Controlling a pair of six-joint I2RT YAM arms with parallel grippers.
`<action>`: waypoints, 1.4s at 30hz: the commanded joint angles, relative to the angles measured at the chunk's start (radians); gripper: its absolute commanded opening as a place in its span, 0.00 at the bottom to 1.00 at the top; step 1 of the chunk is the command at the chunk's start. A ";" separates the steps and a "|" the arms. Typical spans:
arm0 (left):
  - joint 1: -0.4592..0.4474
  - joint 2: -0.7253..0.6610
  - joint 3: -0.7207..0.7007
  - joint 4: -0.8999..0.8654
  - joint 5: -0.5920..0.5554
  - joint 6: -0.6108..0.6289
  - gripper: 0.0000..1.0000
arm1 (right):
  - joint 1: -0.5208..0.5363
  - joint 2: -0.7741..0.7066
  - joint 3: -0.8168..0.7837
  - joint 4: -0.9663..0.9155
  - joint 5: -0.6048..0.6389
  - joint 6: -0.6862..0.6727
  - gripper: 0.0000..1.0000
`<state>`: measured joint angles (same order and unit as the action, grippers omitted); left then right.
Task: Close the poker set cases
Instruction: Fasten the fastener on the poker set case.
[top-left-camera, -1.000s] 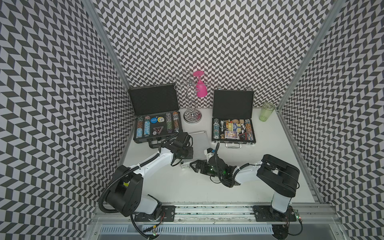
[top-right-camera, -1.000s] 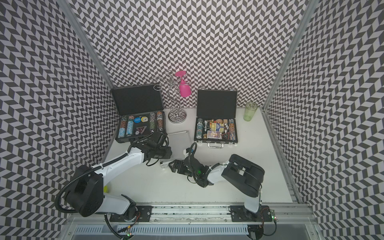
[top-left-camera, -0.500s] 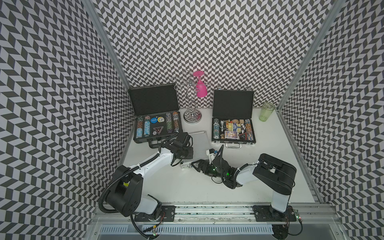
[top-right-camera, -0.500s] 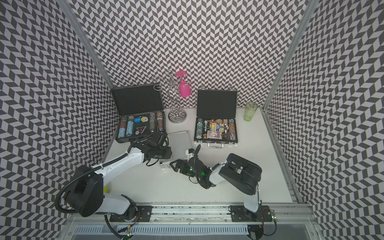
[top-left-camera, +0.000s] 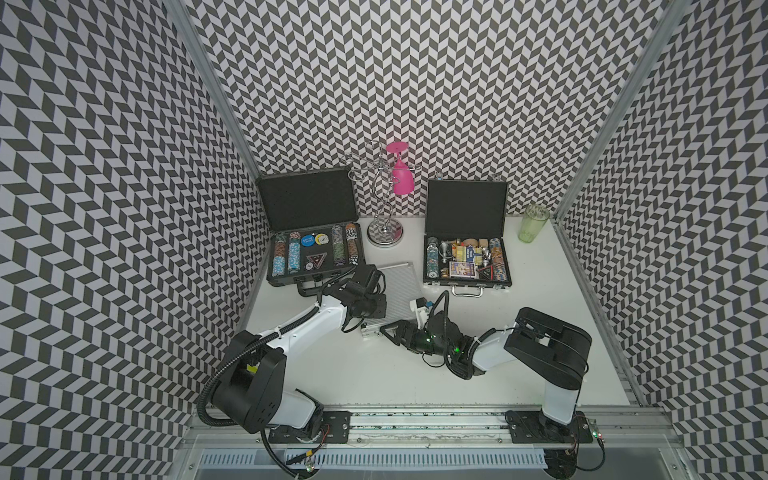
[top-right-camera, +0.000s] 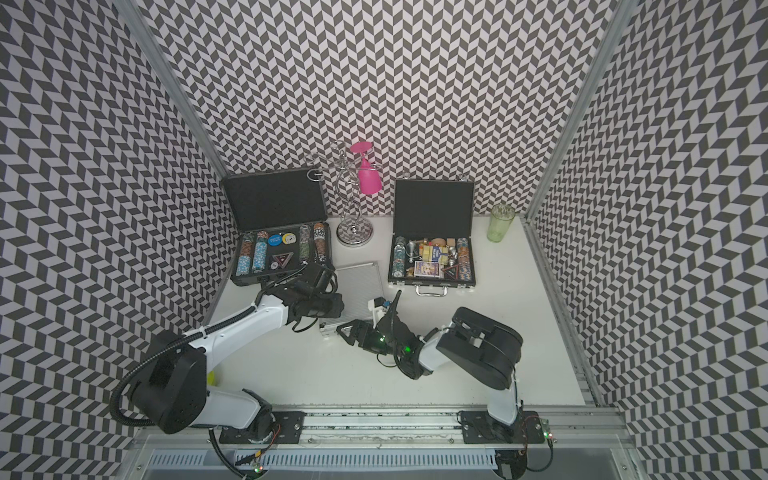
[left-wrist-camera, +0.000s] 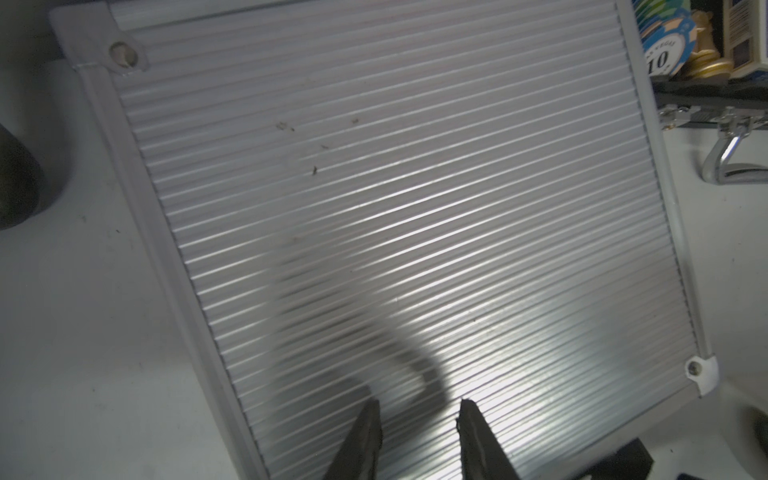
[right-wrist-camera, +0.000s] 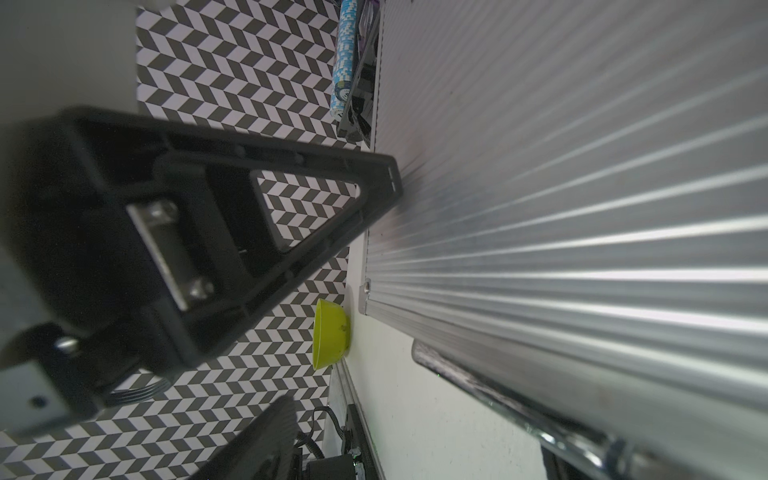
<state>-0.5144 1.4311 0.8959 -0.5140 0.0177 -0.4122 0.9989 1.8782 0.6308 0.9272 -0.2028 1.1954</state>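
- The small silver case (top-left-camera: 401, 291) is lying closed and flat on the desk (top-left-camera: 540, 316), between the two open cases.
- The dark-grey case (top-left-camera: 307, 201) and the black case (top-left-camera: 465, 203) are standing open toward the back, with their chips showing.
- The left jaws are hanging over the silver lid, partly spread, with fingertips (left-wrist-camera: 365, 432) pinching nothing.
- The right jaws are gaping wide at that case's near edge. Both fingertips are in view, clear of the lid.
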 joint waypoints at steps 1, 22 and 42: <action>-0.001 0.012 -0.030 -0.037 0.037 -0.002 0.35 | -0.002 0.008 0.001 0.059 0.002 0.011 0.91; -0.001 0.009 -0.051 -0.020 0.048 -0.008 0.33 | -0.010 -0.008 0.042 0.065 0.060 0.006 0.92; -0.001 0.008 -0.063 -0.014 0.053 -0.009 0.32 | -0.011 -0.048 0.004 0.148 0.134 -0.003 0.91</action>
<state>-0.5144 1.4254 0.8734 -0.4709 0.0334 -0.4126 0.9947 1.8706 0.6353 0.9482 -0.1421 1.1980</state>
